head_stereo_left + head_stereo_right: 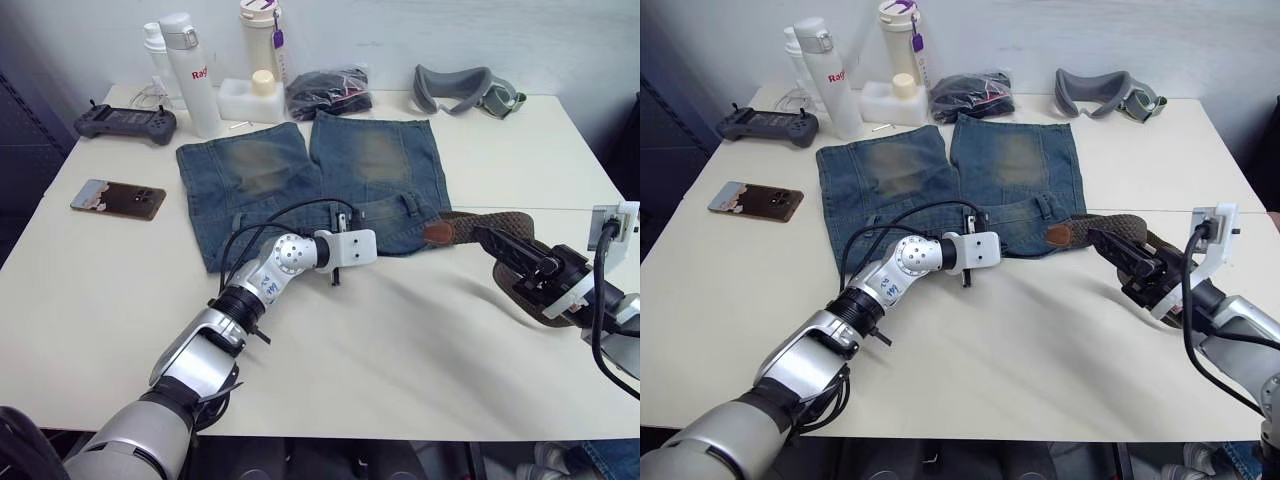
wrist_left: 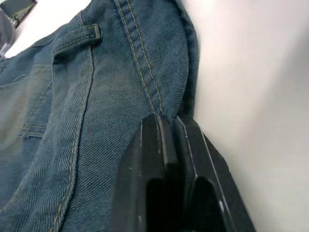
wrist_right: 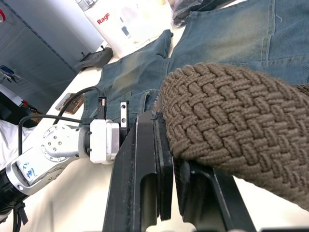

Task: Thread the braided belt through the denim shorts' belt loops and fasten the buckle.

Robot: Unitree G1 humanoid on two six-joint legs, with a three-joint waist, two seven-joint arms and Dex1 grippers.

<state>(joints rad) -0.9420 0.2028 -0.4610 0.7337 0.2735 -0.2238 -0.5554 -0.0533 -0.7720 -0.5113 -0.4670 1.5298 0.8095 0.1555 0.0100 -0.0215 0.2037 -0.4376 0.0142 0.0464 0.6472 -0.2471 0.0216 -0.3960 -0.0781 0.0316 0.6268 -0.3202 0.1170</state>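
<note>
White tabletop (image 1: 420,340) spreads under the head camera, with the denim shorts (image 1: 310,185) laid flat in the middle, legs toward the far wall and waistband toward the robot. At the far edge stand a white bottle (image 1: 190,75) and a second bottle with a purple tag (image 1: 262,35), with a black bundle in a plastic bag (image 1: 328,92) and a grey headset (image 1: 465,90) further along. A black controller (image 1: 125,123) and a phone (image 1: 118,199) lie to the left. The left gripper (image 1: 340,222) rests at the waistband's near edge. The braided belt (image 1: 490,222) runs from its reddish-brown leather tip (image 1: 438,234), touching the right end of the waistband, rightwards to the right gripper (image 1: 500,244).

From the left wrist, the two black fingers (image 2: 154,159) are pressed together on the folded denim edge, beside bare table; one of the belt loops (image 2: 77,41) sits further along the cloth.

From the right wrist, the fingers (image 3: 145,164) are clamped on the thick woven strap, with the shorts and the left arm beyond.
</note>
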